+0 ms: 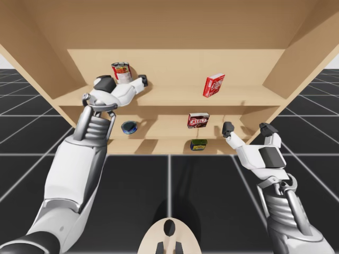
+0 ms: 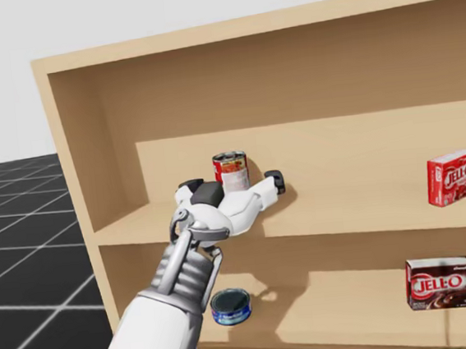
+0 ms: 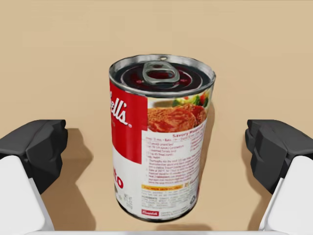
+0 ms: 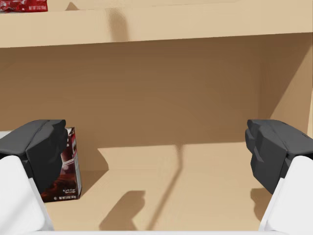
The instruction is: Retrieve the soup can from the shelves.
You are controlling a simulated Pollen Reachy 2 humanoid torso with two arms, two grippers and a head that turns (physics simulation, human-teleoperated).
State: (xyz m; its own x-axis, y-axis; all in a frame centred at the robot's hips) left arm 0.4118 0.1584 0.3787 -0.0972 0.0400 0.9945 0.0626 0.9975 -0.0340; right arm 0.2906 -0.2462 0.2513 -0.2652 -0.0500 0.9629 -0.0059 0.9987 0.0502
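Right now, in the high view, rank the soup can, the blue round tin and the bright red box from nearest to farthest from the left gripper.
1. Soup can: between the open fingers of the left gripper, on the upper shelf.
2. Blue round tin: on the shelf below, under the gripper.
3. Bright red box: on the can's shelf, far off toward my right.

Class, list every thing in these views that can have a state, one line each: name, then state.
left gripper: open, fingers either side of the soup can, not touching it.
soup can: upright, lid sealed, not yet gripped.
right gripper: open, empty.
red box: upright.
dark red box: upright.
blue tin: lying flat.
green tin: lying flat.
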